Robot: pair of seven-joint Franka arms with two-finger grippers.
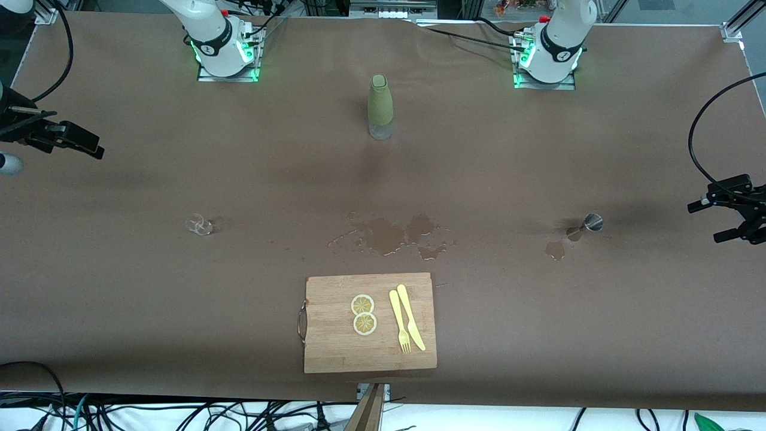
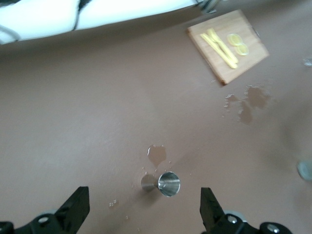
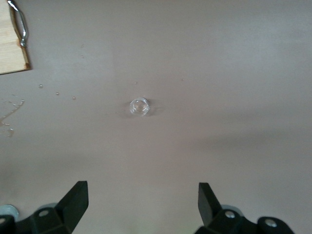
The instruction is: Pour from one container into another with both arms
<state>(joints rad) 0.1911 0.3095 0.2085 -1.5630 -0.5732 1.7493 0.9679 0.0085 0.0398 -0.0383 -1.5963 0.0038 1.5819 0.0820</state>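
Observation:
A tiny clear glass (image 1: 200,225) sits on the brown table toward the right arm's end; in the right wrist view the glass (image 3: 139,106) lies some way ahead of my open right gripper (image 3: 141,200). The small steel jigger (image 1: 589,224) stands upright toward the left arm's end, next to a small puddle (image 1: 555,249). My left gripper (image 2: 145,204) is open, with the jigger (image 2: 164,184) just ahead of its fingers and untouched. In the front view the right gripper (image 1: 84,143) and the left gripper (image 1: 712,221) hover at the table's two ends, both empty.
A tall bottle with an olive-green sleeve (image 1: 380,108) stands between the arm bases. A wooden cutting board (image 1: 335,335) with two lemon slices (image 1: 363,314) and a yellow knife and fork (image 1: 407,326) lies at the near edge. A wet spill (image 1: 389,234) marks the table's middle.

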